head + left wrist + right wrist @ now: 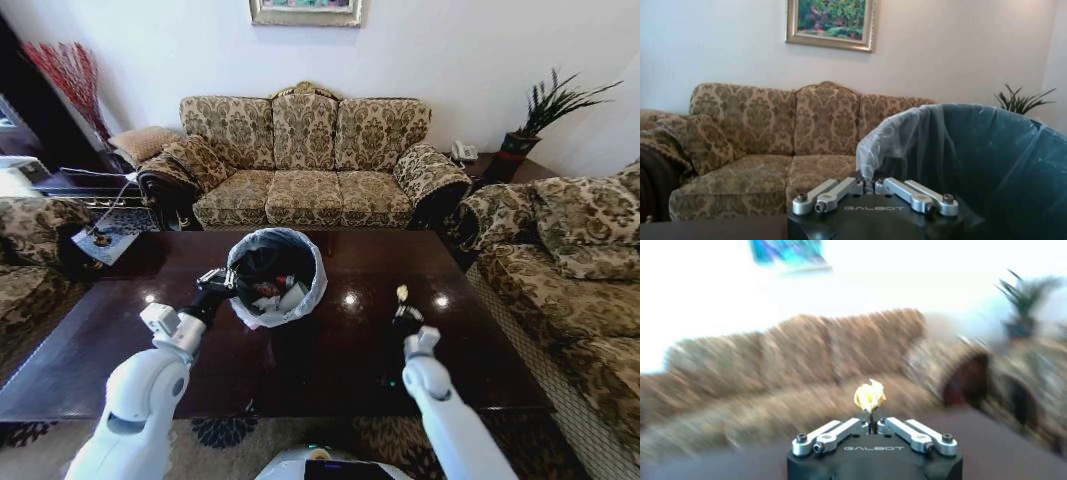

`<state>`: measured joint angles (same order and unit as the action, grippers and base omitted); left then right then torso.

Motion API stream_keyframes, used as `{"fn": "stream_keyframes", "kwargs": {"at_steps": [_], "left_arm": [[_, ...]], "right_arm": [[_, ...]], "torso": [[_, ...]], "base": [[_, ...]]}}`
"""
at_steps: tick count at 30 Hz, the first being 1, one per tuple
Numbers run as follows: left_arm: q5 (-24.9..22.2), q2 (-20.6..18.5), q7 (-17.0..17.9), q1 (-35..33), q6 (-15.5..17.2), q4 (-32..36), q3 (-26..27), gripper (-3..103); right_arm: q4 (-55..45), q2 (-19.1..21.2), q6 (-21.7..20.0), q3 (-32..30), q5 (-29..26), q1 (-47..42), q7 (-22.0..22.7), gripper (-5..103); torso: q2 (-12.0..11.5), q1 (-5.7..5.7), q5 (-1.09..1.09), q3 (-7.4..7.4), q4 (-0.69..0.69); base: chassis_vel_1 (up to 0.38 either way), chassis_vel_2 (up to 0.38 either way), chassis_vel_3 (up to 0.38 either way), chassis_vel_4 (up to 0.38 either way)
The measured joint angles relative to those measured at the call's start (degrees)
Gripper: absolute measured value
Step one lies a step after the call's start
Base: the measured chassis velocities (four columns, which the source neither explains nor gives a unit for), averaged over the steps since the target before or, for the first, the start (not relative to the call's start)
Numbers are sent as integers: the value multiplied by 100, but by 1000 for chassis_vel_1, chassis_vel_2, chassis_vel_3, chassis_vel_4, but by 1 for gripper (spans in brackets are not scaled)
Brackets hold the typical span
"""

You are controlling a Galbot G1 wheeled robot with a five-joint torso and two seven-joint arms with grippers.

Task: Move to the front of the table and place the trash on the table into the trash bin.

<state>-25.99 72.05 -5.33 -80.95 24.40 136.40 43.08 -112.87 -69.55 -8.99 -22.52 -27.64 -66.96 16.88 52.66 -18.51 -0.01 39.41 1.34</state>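
Arms first: my right gripper (pixel 403 312) sits out over the glossy dark-brown table (pixel 480 350), right of centre, its metal fingers pressed together on a small crumpled yellowish wrapper (pixel 869 396) that sticks up between the tips like a little flame. On the head view I see that same scrap (pixel 402 293) as a pale fleck held above the polished wood. My left gripper (pixel 213 283) is at the left rim of the trash bin (pixel 312 292), fingers drawn together with its bag-lined edge between them. That bin is round and black, lined with a wrinkly translucent bag (pixel 900 135), and stands on the tabletop near the middle; I make out red and white litter (pixel 275 293) inside. Beyond the table, a brocade sofa (pixel 300 160) with a carved crest stands against the wall.
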Motion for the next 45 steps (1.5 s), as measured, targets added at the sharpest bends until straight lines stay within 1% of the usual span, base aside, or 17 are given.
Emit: {"fn": "stream_keyframes", "kwargs": {"at_steps": [3, 6, 7, 8, 10, 13, 16, 19, 25, 30, 32, 33, 37, 39, 40, 43, 45], "left_arm": [[31, -4, -2, 9, 0, -56, -34, 3], [55, -20, -1, 23, 0, -105, -54, 3], [55, -20, -1, 23, 0, -105, -54, 3], [57, -36, -1, 41, 0, -128, -78, 3], [64, -69, 2, 98, 6, -172, -149, 3], [73, -84, -3, 115, 16, -201, -182, 3], [103, -87, -4, 165, 31, -245, -239, 3], [103, -97, -3, 208, 47, -257, -264, 3], [105, -96, -2, 214, 62, -255, -264, 3], [134, -74, -5, 199, 65, -240, -261, 3], [136, -69, -6, 197, 70, -222, -252, 3], [136, -68, -7, 194, 70, -219, -247, 3], [139, -64, -8, 184, 71, -199, -234, 3], [139, -61, -8, 183, 71, -196, -234, 3], [139, -57, -8, 185, 72, -194, -232, 3], [140, -52, -7, 183, 72, -193, -218, 3], [140, -43, -4, 158, 73, -176, -162, 3]], "right_arm": [[-745, 399, -337, 368, -363, 358, 123, 0], [-1570, 1073, -950, 958, -1284, 1180, 122, 0], [-1570, 1073, -950, 958, -1284, 1180, 122, 0], [-1902, 1342, -1218, 1136, -1836, 1571, 0, 0], [-2300, 1771, -1473, 1385, -2537, 2035, -129, 0], [-2478, 2114, -1560, 1757, -2993, 2475, -192, 0], [-2563, 2572, -1663, 2752, -3453, 3267, -278, 0], [-2475, 2628, -1717, 3379, -3471, 3562, -269, 0], [-2283, 2492, -1812, 3808, -3302, 3635, -182, 4], [-2106, 2290, -1761, 3944, -3178, 3738, -149, 25], [-2067, 2245, -1742, 3948, -3147, 3773, -150, 25], [-2062, 2239, -1737, 3945, -3144, 3775, -150, 37], [-2060, 2243, -1706, 3889, -3114, 3769, -151, 52], [-2062, 2246, -1690, 3863, -3096, 3759, -151, 52], [-2074, 2248, -1647, 3790, -3057, 3733, -151, 63], [-2129, 2258, -1568, 3523, -2967, 3628, -163, 69], [-2272, 2379, -1449, 3062, -2806, 3398, -93, 80]], "torso": [[0, 0, 1, 0, -2], [0, 0, 1, 1, 1], [0, 0, 1, 1, 1], [0, -1, 0, 0, 6], [0, -1, 0, 0, -2], [0, 0, 1, 0, -3], [0, 0, 1, 0, 1], [0, 0, 1, 1, 0], [0, 0, 2, 0, 0], [0, 0, 1, 0, 1], [0, -1, 1, 0, 1], [0, -1, 1, 0, 0], [0, 0, 1, 0, 0], [0, 0, 1, 0, 0], [0, 0, 1, 0, 0], [0, 0, 1, 0, 0], [0, -1, 1, 0, 0]], "base": [[0, 0, 0, 0], [0, 0, 0, 0], [0, 0, 0, 0], [0, 0, 0, 0], [0, 0, 0, 0], [0, 0, 0, 0], [0, 0, 0, 0], [0, 0, 0, 0], [0, 0, 0, 0], [0, 0, 0, 0], [0, 0, 0, 0], [0, 0, 0, 0], [0, 0, 0, 0], [0, 0, 0, 0], [0, 0, 0, 0], [0, 0, 0, 0], [0, 0, 0, 0]]}}
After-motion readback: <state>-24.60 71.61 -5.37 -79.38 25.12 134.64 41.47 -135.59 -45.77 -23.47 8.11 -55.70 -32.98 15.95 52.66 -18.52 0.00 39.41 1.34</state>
